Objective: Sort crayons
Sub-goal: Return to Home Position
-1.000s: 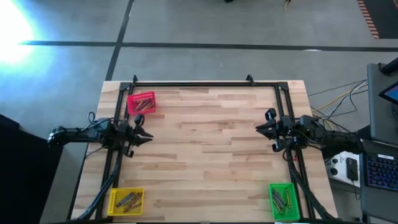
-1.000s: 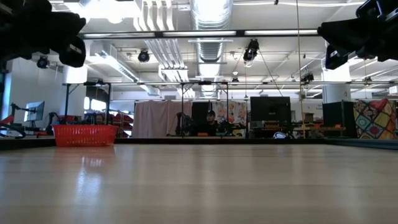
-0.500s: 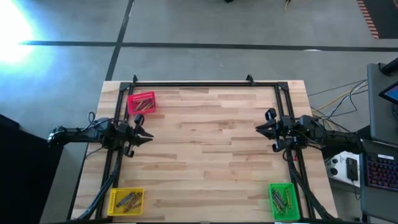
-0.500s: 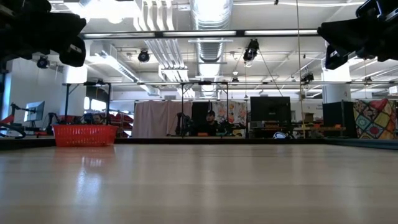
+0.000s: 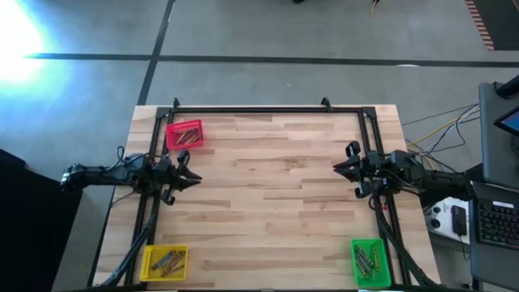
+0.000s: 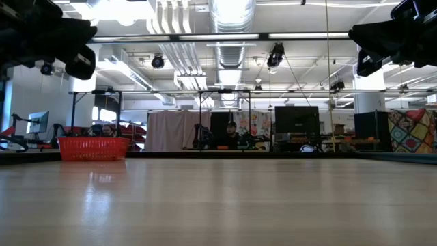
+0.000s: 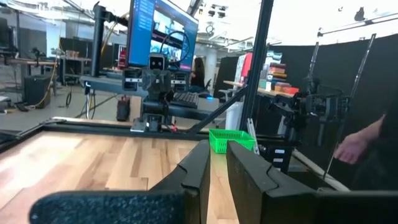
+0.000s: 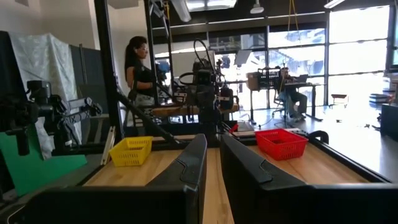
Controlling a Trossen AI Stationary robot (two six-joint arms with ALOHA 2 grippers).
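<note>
The crayons lie as small clusters in three bins: the red bin (image 5: 185, 135) at the far left, the yellow bin (image 5: 165, 261) at the near left, and the green bin (image 5: 369, 261) at the near right. No loose crayon shows on the tabletop. My left gripper (image 5: 195, 180) hovers above the table's left side, pointing right, shut and empty; it also shows in its wrist view (image 7: 217, 152). My right gripper (image 5: 335, 168) hovers above the right side, pointing left, shut and empty; it also shows in its wrist view (image 8: 213, 143).
A black frame (image 5: 259, 110) runs along the far edge and both sides of the wooden table (image 5: 268, 203). The middle of the table is bare wood. A keyboard and controller (image 5: 486, 223) lie off the right edge. A person (image 8: 140, 68) stands beyond the table's left side.
</note>
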